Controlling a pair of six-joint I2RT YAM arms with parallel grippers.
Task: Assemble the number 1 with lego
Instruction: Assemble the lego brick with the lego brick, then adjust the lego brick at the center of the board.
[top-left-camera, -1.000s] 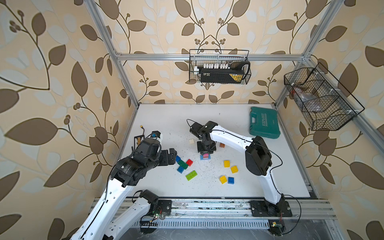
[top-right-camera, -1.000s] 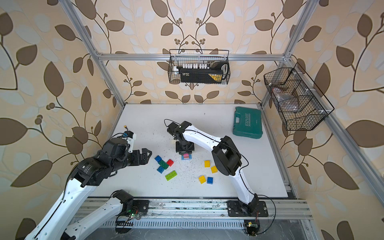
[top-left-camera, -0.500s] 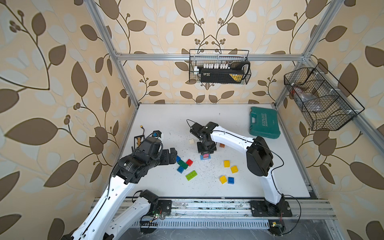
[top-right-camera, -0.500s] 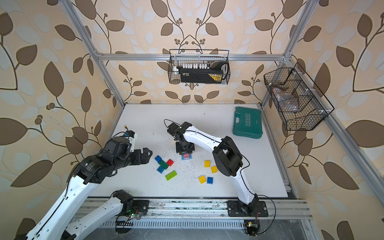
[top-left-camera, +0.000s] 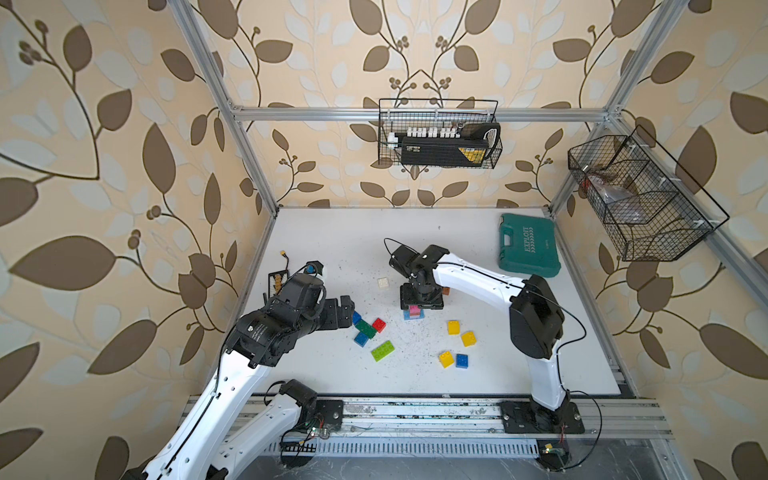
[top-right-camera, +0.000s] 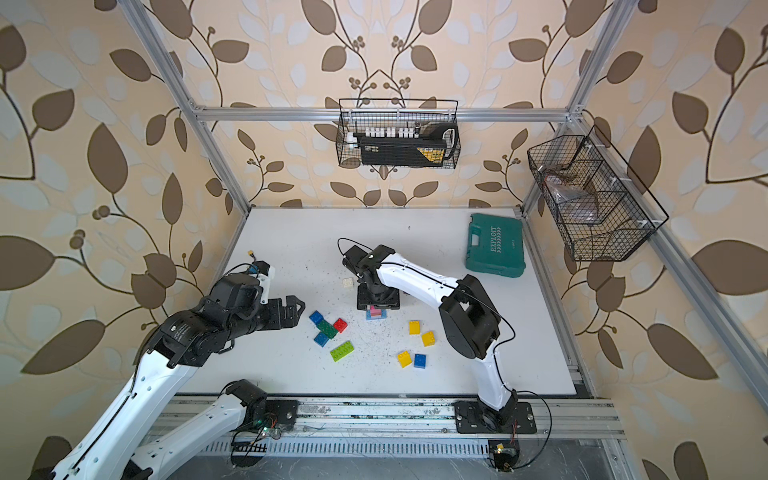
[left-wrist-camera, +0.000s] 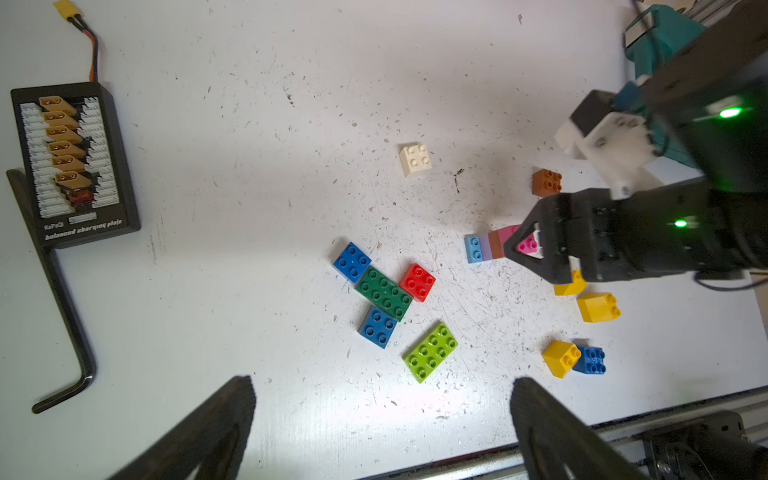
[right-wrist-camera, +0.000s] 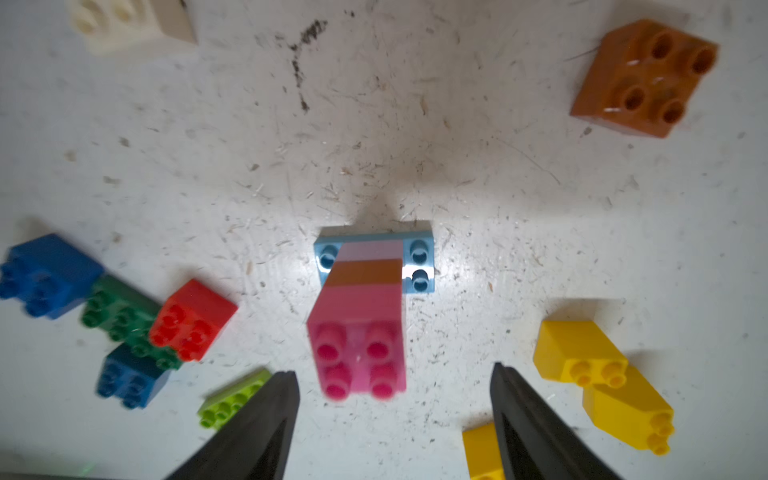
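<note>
The brick stack (top-left-camera: 413, 313) is flanked by a brick cluster (top-left-camera: 365, 328) leftward and scattered bricks (top-left-camera: 454, 327) rightward; a tool case (top-left-camera: 528, 245) is set behind, rightward.

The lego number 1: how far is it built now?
Done: a pink brick tops a brown layer and a lilac layer on the light blue base brick. In hand: nothing; the right gripper stands open on either side of the pink brick, the left gripper is open and empty. Left: the white brick, the lime brick and the yellow bricks lie loose on the table.
</note>
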